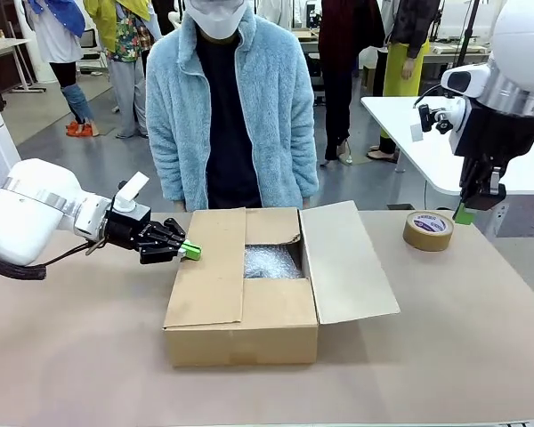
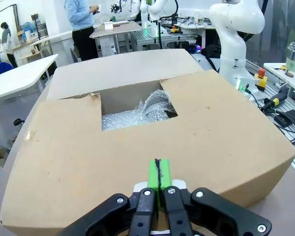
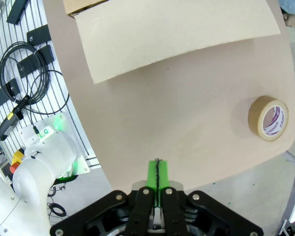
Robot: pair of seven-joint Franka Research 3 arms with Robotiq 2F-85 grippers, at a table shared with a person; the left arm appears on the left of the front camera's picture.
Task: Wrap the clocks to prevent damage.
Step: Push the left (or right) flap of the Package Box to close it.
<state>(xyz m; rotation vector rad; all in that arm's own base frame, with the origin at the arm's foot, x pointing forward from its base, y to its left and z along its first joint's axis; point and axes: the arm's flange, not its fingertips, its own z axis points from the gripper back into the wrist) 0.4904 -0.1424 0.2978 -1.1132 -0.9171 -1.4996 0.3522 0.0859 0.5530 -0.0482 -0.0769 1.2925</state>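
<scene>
**Box half shut, both grippers clenched and empty**

The left gripper (image 1: 190,252) has its green pads pressed together and holds nothing. Its tip sits at the outer edge of the left flap (image 1: 209,267) of the cardboard box (image 1: 240,342), touching or just above, can't tell. My read is that it's there to press that flap flat. The right flap (image 1: 347,262) is splayed outward over the table (image 1: 445,356), so the middle stays open and bubble wrap (image 1: 271,261) shows inside. No clocks are visible. They're likely bundled in that wrap, but that's a guess. The right gripper (image 1: 464,214) is also clenched and empty, hanging high at the right end, above and near the tape roll (image 1: 428,230). It's probably parked clear, with the tape handy for sealing. A person (image 1: 231,107) stands just behind the box.
</scene>
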